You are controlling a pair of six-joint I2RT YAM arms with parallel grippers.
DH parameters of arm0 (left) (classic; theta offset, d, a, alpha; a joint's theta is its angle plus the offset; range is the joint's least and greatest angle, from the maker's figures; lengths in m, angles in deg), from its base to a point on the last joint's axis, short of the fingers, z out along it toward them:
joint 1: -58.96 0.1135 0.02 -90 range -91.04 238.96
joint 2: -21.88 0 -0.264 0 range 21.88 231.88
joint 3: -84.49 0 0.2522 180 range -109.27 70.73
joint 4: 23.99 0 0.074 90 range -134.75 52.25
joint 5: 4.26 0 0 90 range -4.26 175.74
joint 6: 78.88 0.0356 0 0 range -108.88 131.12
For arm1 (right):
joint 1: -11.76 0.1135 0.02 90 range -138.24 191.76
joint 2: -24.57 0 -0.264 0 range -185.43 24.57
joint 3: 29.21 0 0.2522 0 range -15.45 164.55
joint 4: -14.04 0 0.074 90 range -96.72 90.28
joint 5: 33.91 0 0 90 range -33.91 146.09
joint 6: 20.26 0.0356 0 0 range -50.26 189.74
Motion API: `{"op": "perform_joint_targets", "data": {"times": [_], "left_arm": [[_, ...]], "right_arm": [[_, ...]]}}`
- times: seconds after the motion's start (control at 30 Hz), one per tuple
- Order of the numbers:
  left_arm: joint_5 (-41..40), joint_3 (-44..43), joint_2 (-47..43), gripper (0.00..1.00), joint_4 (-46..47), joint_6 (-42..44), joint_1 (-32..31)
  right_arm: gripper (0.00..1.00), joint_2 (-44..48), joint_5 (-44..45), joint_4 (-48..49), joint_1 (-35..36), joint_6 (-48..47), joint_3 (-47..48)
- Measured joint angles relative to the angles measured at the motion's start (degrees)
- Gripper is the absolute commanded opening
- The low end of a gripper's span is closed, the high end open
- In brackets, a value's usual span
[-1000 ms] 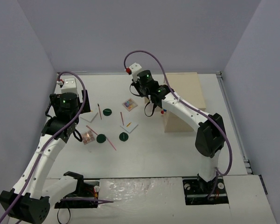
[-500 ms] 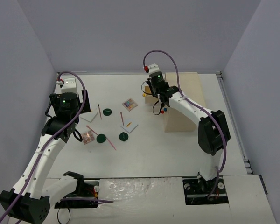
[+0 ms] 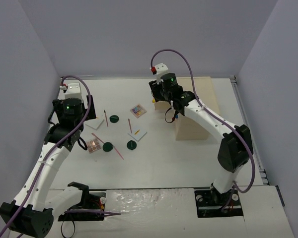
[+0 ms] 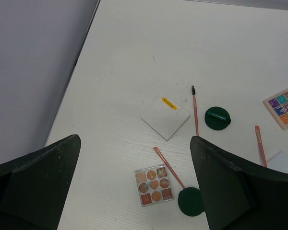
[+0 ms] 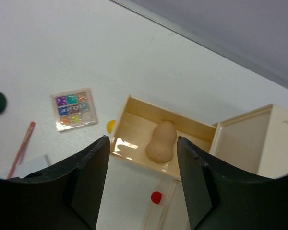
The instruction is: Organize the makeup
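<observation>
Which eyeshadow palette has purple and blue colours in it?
The palette lying beside the open drawer, with purple, blue and yellow pans. The other palette, by a green disc, is all browns and oranges.

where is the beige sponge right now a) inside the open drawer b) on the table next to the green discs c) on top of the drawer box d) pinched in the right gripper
a, the right wrist view shows the sponge lying inside the open drawer, with nothing gripping it.
</observation>
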Motion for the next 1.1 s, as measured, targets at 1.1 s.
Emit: {"op": "perform_joint_targets", "data": {"times": [1.1], "left_arm": [[-3.50,0.28,-3.19,0.97,0.07,-0.28,1.16]], "right_arm": [[0.48,-6.39,-12.62,9.17,25.94,-0.17,-20.90]]}}
